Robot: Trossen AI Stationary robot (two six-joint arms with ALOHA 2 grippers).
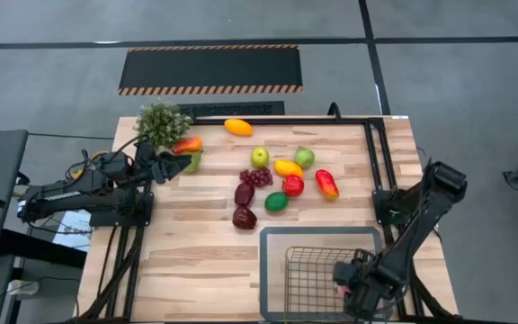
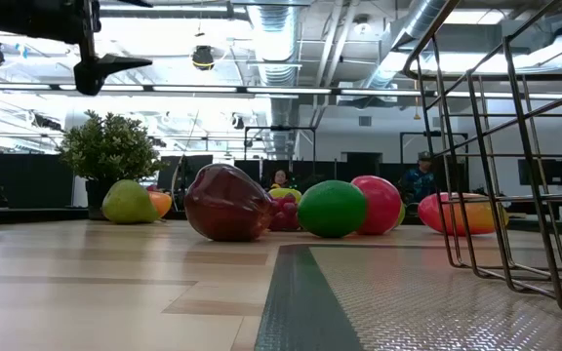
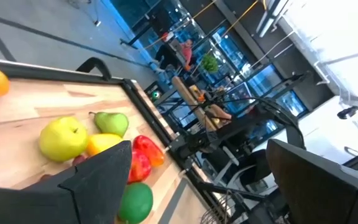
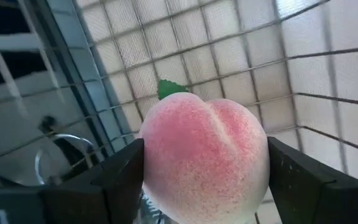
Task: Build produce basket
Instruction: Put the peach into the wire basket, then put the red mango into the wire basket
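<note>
The produce lies in the middle of the wooden table: a yellow-green apple (image 1: 259, 157), a green pear (image 1: 305, 157), purple grapes (image 1: 255, 177), a red tomato (image 1: 293, 185), a green lime (image 1: 276, 202), two maroon pieces (image 1: 244, 217) and others. The dark wire basket (image 1: 313, 274) stands on its grey rim (image 1: 317, 234) at the near right. My right gripper (image 1: 344, 286) is over the basket, shut on a pink peach (image 4: 204, 155). My left gripper (image 1: 183, 164) hovers open beside the potted plant, with nothing between its fingers. My right gripper pinches the peach by two opposite sides (image 4: 151, 162) between its two fingers. The fingers (image 4: 303, 180) come from above, pointing down. The peach hangs clear above the basket's wire floor (image 4: 185, 50), its green leaf (image 4: 169, 89) pointing away from the wrist.
A bushy green potted plant (image 1: 162, 121) stands at the far left corner, with an orange-red piece (image 1: 187, 144) and a green one (image 1: 193, 162) next to it. An orange-yellow fruit (image 1: 237, 127) lies near the far edge. Bare wood spreads over the near left (image 1: 187, 270).
</note>
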